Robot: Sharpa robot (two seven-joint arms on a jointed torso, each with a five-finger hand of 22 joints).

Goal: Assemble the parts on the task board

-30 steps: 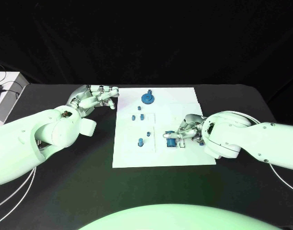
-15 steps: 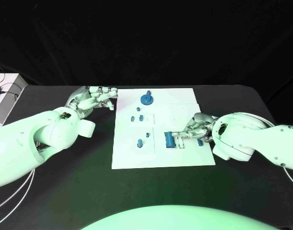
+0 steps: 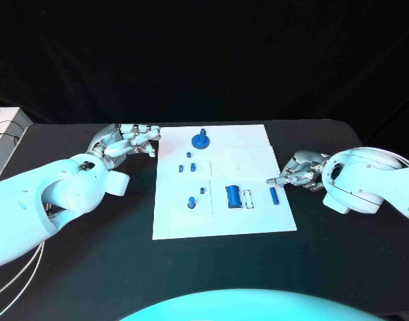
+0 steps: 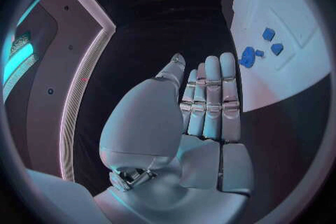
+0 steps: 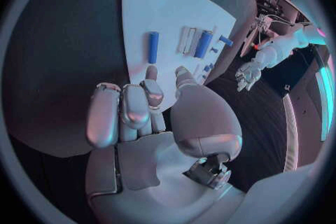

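Task board [image 3: 219,221], a flat white plate, lies in the middle of the black desk [image 3: 88,267] with its small blue parts spread over it.

At the far left, the left silver hand [image 3: 130,139] hovers off the board's upper left corner, as it did a second ago; its fingers [image 4: 210,95] lie straight and side by side with nothing in them.

On the board, a round blue gear-like part [image 3: 201,140] stands near the far edge and several small blue pegs [image 3: 191,166] sit in the left half. Right of centre, a stout blue cylinder [image 3: 232,196] now sits in its own slot beside an empty pale slot [image 3: 249,198], and a slimmer blue rod [image 3: 274,195] lies just beyond it.

A second ago the right silver hand [image 3: 299,175] was over that cylinder, fingers around it. It has since let go and drawn back to the board's right edge, fingers loosely curled and holding nothing.

In my judgement the cylinder is seated in its slot, so that piece of the assembly is done, and the next move probably calls for a grasp of the rod.
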